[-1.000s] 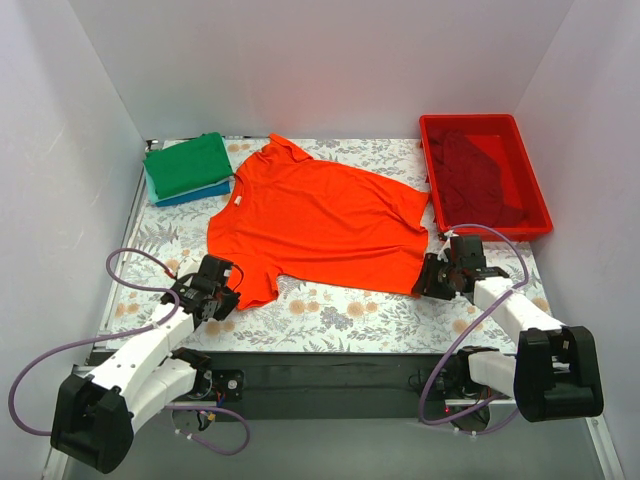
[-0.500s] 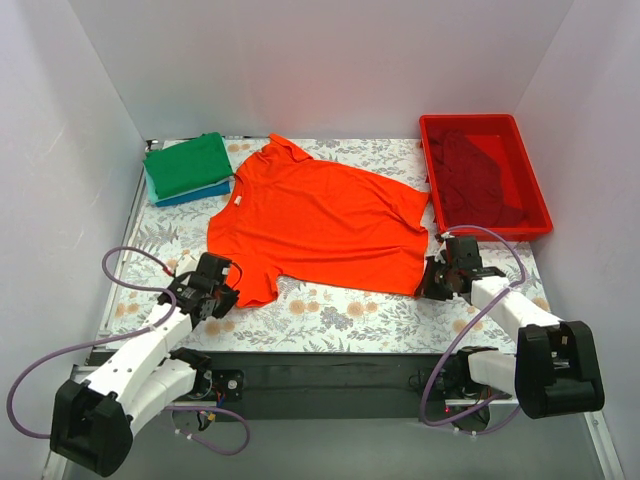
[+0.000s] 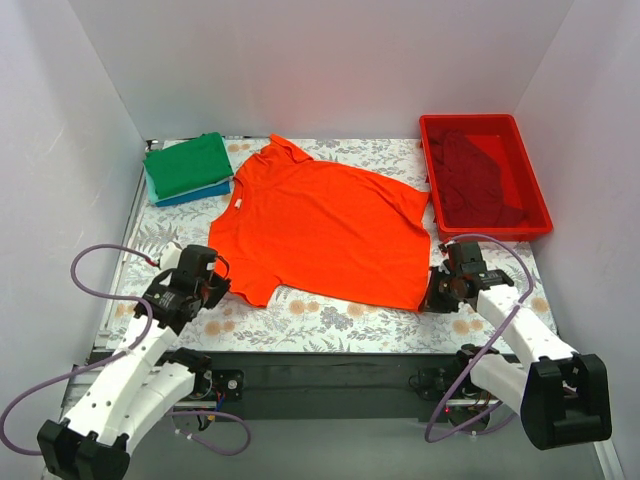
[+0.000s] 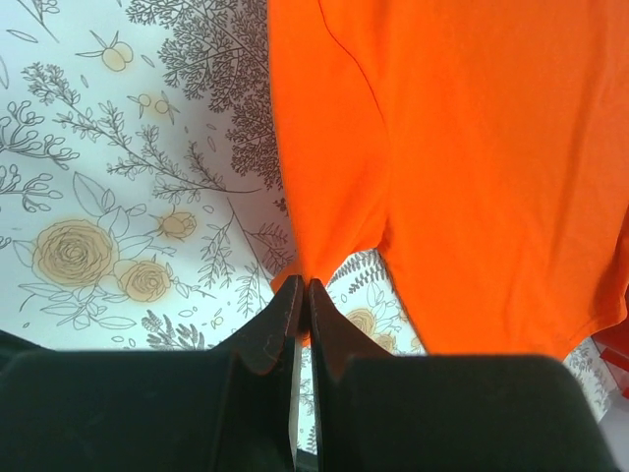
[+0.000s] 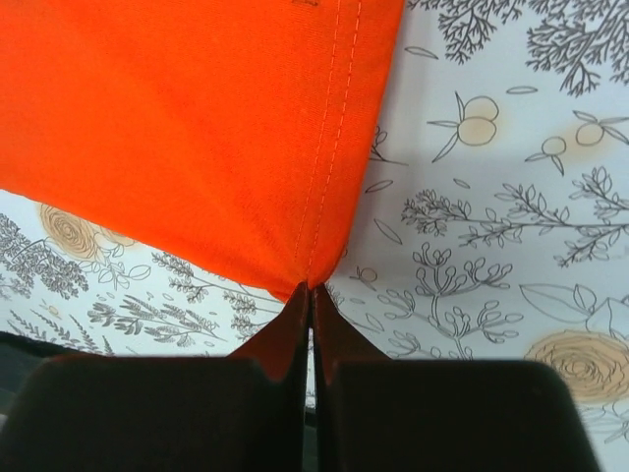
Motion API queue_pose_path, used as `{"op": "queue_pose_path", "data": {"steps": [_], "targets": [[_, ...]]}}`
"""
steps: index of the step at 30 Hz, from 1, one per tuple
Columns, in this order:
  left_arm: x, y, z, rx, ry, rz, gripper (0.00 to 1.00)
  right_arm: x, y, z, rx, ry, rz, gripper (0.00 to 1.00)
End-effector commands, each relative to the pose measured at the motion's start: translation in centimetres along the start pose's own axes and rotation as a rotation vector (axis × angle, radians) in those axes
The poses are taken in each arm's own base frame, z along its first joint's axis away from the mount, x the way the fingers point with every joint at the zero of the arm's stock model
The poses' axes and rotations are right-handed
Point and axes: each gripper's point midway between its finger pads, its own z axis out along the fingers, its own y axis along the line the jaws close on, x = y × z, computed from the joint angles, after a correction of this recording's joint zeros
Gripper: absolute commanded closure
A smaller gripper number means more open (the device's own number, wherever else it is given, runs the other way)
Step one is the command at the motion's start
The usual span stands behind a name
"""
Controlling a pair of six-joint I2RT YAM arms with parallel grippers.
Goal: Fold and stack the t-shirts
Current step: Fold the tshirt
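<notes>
The bright orange-red t-shirt (image 3: 320,225) lies spread flat on the flowered tablecloth, neck toward the back left. My left gripper (image 3: 213,291) is shut on the tip of its near left sleeve (image 4: 329,211), jaws pinched on the cloth (image 4: 303,287). My right gripper (image 3: 432,297) is shut on the shirt's near right hem corner (image 5: 313,270). A folded green t-shirt (image 3: 188,164) sits on a folded blue one (image 3: 195,193) at the back left. A dark red t-shirt (image 3: 478,172) lies crumpled in the red plastic bin.
The red plastic bin (image 3: 537,212) stands at the back right. Grey walls close in the table on three sides. Purple cables loop from both arms near the front edge. Flowered tablecloth (image 3: 340,312) shows in front of the shirt.
The right gripper has pulled toward the front edge with the shirt's corner, the left one has risen. The shirt has slid a little nearer and is drawn flatter.
</notes>
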Motion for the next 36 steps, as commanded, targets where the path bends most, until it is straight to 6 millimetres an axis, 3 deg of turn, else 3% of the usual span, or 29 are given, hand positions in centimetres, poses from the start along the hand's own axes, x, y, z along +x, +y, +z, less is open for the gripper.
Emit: {"op": "queue_pose_path", "data": {"steps": [1, 13, 19, 23, 27, 36], "targets": [[-0.5, 0.1, -1.5, 0.011, -0.008, -0.001, 1.0, 0.1, 0.2, -1.6, 0.032, 0.013, 0.023, 0.99], [-1.5, 1.6, -4.8, 0.022, -0.037, -0.013, 1.0, 2.4, 0.4, -3.5, 0.063, 0.046, 0.033, 0.99], [-0.6, 2.1, -5.7, 0.049, 0.005, -0.003, 1.0, 4.3, 0.2, -3.9, 0.065, 0.074, 0.035, 0.99], [0.2, 0.1, -4.7, 0.118, 0.046, 0.044, 1.0, 3.7, 0.3, -4.2, 0.066, 0.047, 0.024, 0.99], [0.5, -2.0, -3.2, 0.148, 0.068, 0.072, 1.0, 1.6, 0.3, -4.3, 0.098, -0.001, 0.007, 0.99], [-1.8, -7.7, -1.2, 0.203, 0.009, 0.099, 1.0, -2.0, 2.5, -3.3, 0.061, -0.003, -0.025, 0.99]]}}
